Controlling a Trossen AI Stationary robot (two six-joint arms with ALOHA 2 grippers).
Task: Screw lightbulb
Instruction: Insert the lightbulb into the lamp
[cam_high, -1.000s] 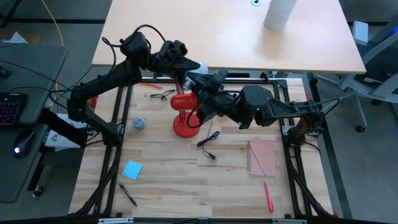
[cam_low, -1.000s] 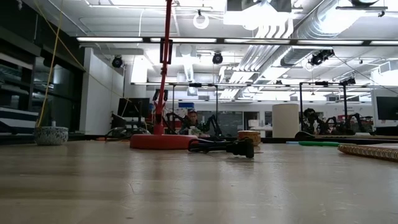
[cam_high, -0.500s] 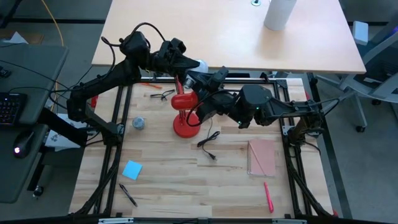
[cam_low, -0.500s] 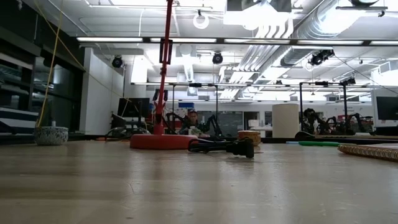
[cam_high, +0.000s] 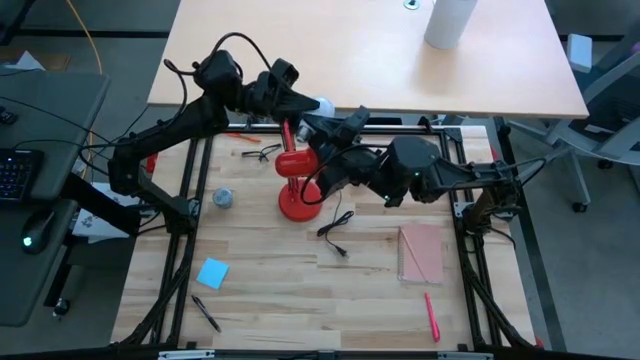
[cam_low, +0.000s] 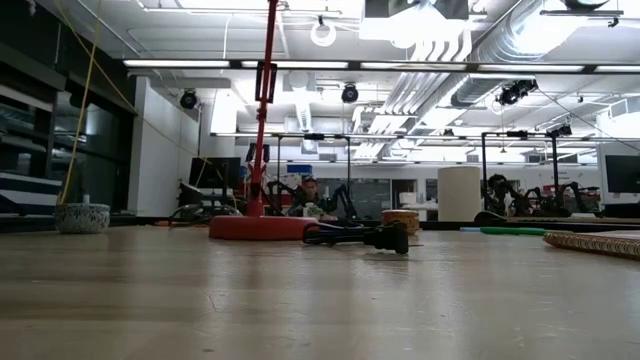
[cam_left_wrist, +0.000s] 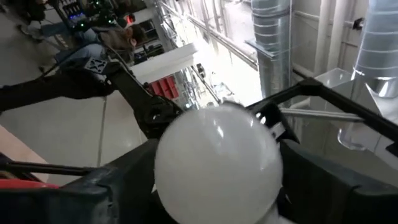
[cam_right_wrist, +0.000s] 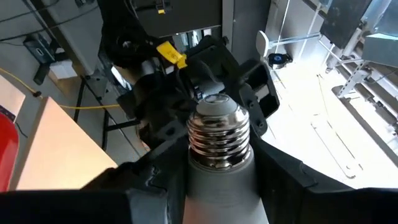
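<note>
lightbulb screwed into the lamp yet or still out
Out: the lightbulb shows its bare screw base, held in the right gripper, apart from the red lamp.

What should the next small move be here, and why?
Probably draw the left claw back off the small white rounded lightbulb: the right claw grips its neck, leaving the silver screw base free, and the red desk lamp stands close by.
</note>
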